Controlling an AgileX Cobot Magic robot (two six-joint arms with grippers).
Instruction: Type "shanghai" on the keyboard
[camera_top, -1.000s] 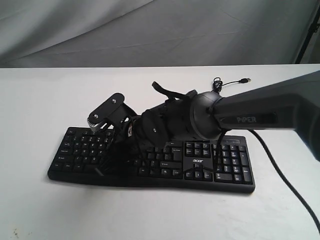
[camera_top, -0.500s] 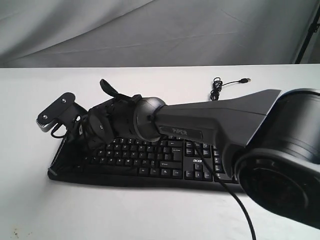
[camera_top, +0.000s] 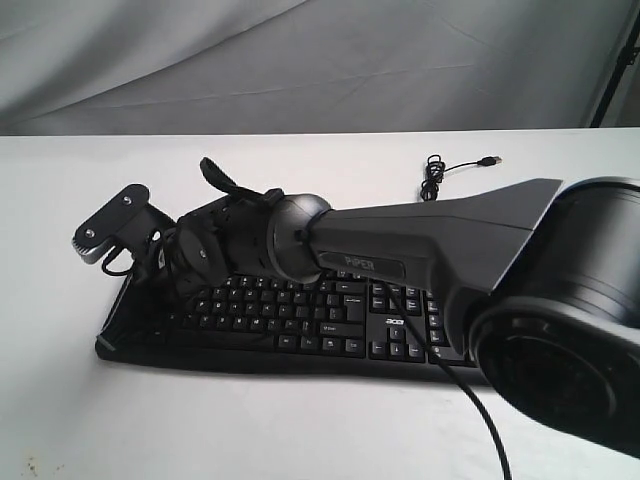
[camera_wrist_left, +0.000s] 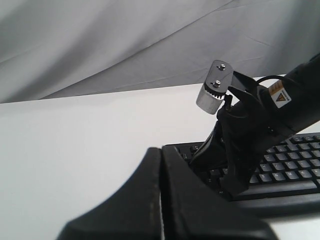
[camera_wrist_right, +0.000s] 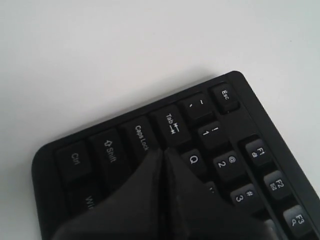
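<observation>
Right hand (camera_wrist_right: 162, 156), fingers together, points at the keyboard (camera_wrist_right: 222, 165) by Caps Lock (camera_wrist_right: 141, 136).

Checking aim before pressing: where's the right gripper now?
Right wrist view: the right gripper, shut, is over the keyboard's left end, tip by Caps Lock and Tab.

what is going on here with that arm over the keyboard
A two-armed robot is working on a wide black plastic keyboard that lies on a white table. The right arm reaches across to the keyboard's left end. Its right hand, fingers shut together, points down between the Caps Lock key and the Q key. Which key it touches is hidden. The left hand, also shut and empty, hangs off the keyboard's end.
</observation>
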